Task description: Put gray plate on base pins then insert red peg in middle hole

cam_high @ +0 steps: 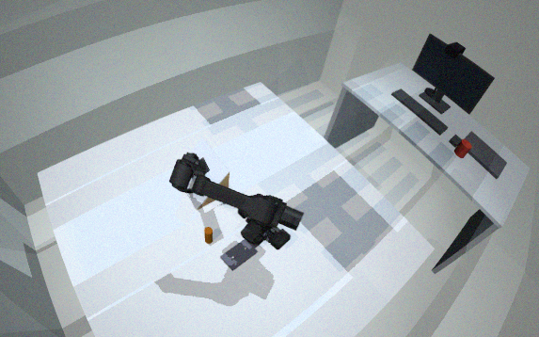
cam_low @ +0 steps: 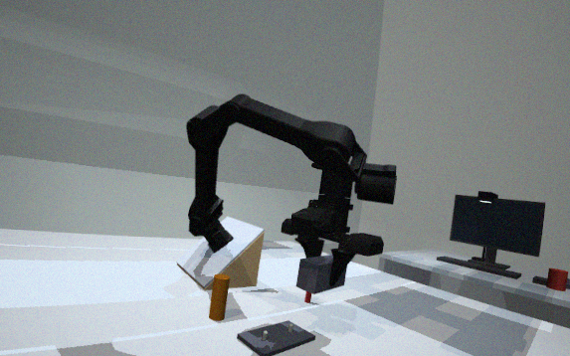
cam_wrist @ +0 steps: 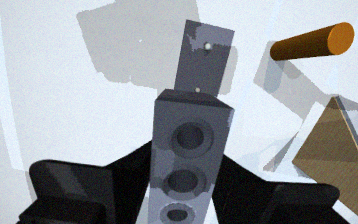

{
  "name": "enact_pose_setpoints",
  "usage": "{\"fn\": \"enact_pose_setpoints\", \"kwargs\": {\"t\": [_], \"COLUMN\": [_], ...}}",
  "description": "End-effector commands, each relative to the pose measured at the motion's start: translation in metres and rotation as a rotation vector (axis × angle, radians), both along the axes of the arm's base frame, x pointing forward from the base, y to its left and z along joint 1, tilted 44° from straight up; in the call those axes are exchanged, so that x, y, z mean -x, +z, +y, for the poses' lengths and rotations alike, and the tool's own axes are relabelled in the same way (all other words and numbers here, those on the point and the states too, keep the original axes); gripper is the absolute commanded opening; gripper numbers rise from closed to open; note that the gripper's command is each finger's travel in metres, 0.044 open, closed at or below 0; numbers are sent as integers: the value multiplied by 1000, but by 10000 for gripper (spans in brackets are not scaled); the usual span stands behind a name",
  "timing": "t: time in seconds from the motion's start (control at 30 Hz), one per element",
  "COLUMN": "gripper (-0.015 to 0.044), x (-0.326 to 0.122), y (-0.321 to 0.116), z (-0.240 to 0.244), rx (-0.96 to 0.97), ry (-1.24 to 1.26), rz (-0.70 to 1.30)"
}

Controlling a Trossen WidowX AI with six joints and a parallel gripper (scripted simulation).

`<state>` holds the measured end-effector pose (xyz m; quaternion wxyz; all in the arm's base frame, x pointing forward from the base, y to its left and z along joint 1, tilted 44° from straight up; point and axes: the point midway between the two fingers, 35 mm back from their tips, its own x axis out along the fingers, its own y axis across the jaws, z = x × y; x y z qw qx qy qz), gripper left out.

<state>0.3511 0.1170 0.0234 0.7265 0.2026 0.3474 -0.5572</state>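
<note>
My gripper [cam_low: 324, 265] [cam_wrist: 181, 144] [cam_high: 258, 239] is shut on the gray plate [cam_low: 312, 279] [cam_wrist: 187, 160], a block with three round holes, and holds it level above the table. The dark base [cam_low: 277, 339] [cam_high: 239, 256] [cam_wrist: 203, 62] lies flat on the table with its two small pins standing up; in the wrist view it is just beyond the plate's far end. In the exterior view the plate hangs well above the base and behind it. The red peg [cam_low: 307, 297] stands on the table behind the plate; only its lower end shows.
An orange cylinder [cam_low: 219, 297] [cam_high: 209, 234] [cam_wrist: 312, 41] stands left of the base. A tan wedge [cam_low: 239, 259] [cam_high: 215, 194] [cam_wrist: 336, 150] sits by the arm's foot. A side desk [cam_high: 487, 188] carries a monitor [cam_low: 497, 225], a keyboard and a red can [cam_low: 557, 278] [cam_high: 463, 148].
</note>
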Motion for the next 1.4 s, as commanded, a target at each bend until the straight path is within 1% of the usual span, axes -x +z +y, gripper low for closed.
{"fn": "enact_pose_setpoints", "kwargs": {"t": [0.0,0.73,1.37], "gripper": [0,0,0], "x": [-3,-3,-3], "y": [7,22,22], "z": [-10,-80,-82], "rx": [-4,7,8], "ry": [1,-36,-37], "rz": [-18,-52,-53]}}
